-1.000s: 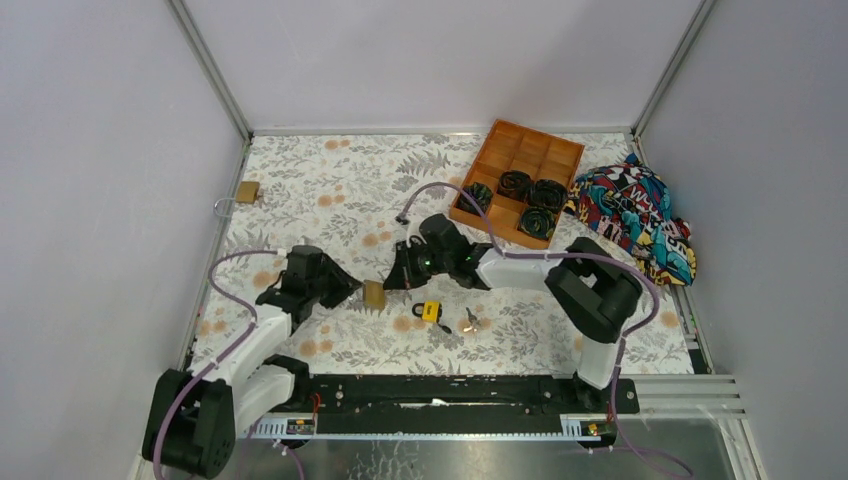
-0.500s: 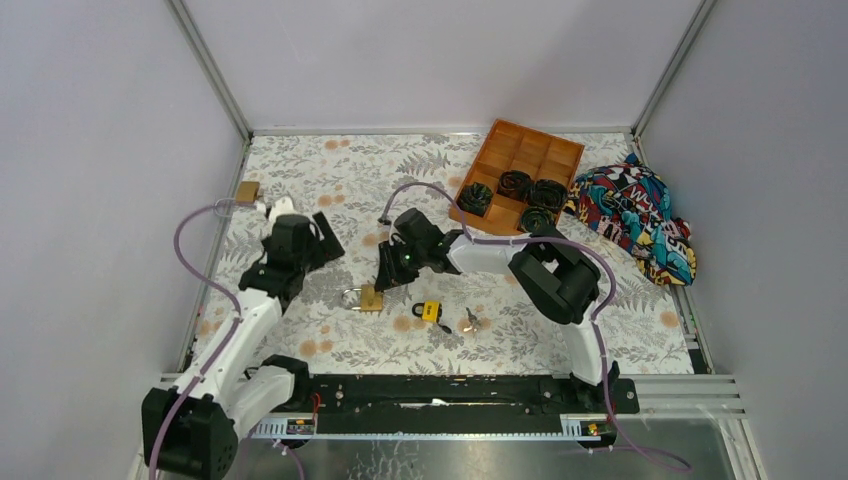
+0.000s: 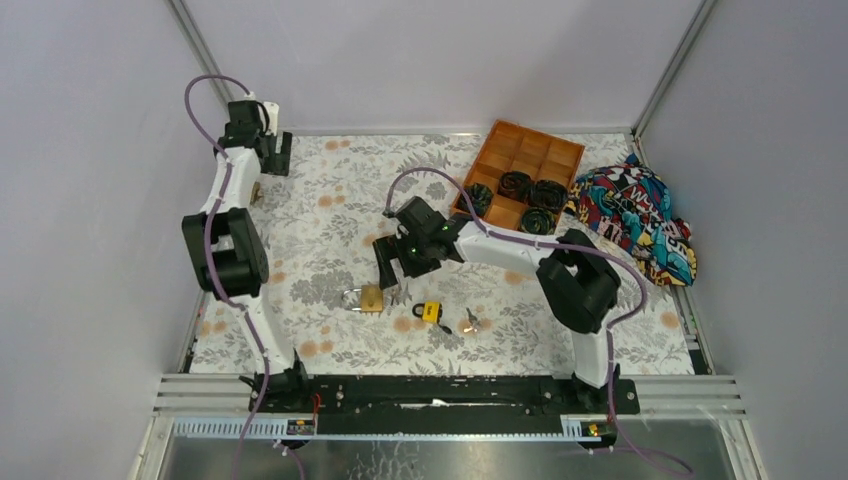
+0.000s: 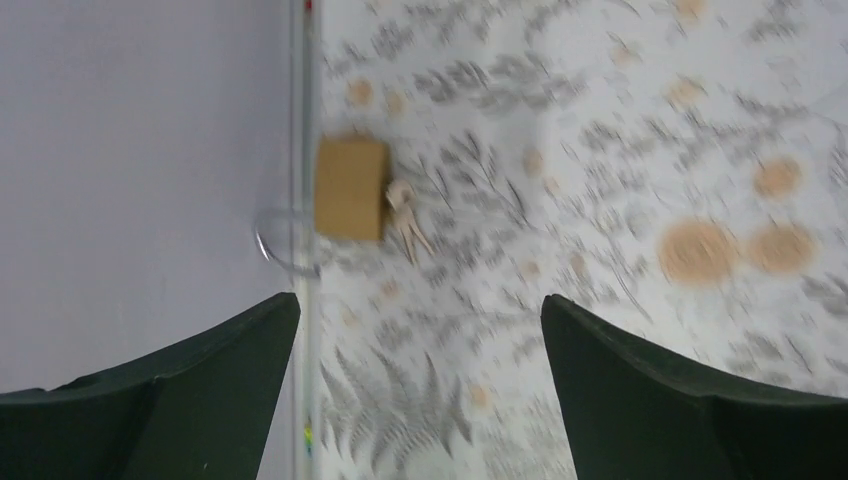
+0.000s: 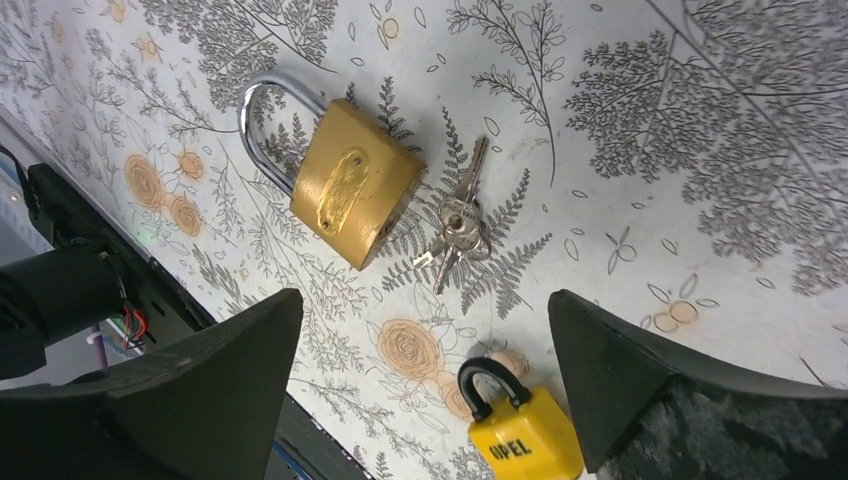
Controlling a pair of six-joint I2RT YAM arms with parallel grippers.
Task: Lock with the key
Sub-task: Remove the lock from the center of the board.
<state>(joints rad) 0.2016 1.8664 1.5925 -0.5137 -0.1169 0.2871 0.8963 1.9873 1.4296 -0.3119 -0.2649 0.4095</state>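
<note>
Since half a second ago my left arm has swung away from the middle of the table and now reaches up to the far left corner, while my right arm has hardly shifted and the brass padlock (image 3: pixel 371 298) lies where it lay then. My left gripper (image 4: pixel 418 300) hangs with its fingers (image 4: pixel 200 380) wide apart and nothing between them. Below it a second brass padlock (image 4: pixel 350 188) lies against the rail at the foot of the left wall (image 4: pixel 140 150), its shackle reaching over the rail. A small pale thing sits just beside it, too blurred for me to name.

My right gripper (image 5: pixel 425 295) is also spread wide and holds nothing. It hovers over the flowered table cover (image 5: pixel 700 150) near the middle of the table. In the right wrist view the brass padlock lies flat on its side with its silver shackle pointing away from the keys (image 5: pixel 455 220), a small bunch on a ring just beside the end of the body. I cannot tell whether the shackle is latched. A yellow padlock (image 5: pixel 525 440) with a black shackle lies near, apart from both.

At the far right a wooden tray (image 3: pixel 520 150) holds black rolls (image 3: pixel 515 185), and a patterned cloth (image 3: pixel 640 220) lies beside it
</note>
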